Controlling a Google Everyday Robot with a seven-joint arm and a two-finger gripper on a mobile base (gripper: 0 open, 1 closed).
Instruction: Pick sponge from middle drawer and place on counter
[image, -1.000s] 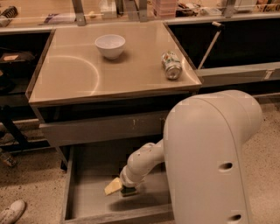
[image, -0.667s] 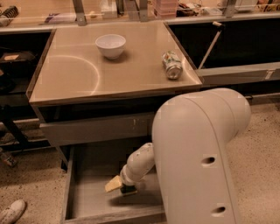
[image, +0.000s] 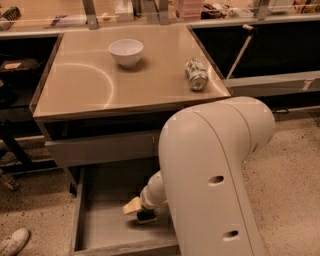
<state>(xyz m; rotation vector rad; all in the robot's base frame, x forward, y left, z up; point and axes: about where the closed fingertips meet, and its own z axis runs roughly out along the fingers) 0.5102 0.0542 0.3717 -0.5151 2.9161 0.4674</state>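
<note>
Dark green sponge (image: 133, 205) touching gripper (image: 145, 215) in open middle drawer (image: 100, 222).

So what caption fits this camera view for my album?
Pincer down in the open middle drawer at the sponge; bowl and can on the counter.

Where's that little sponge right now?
In the camera view the sponge is low and left of centre, inside the open middle drawer, right beside the tool, below the front edge of the counter.
</note>
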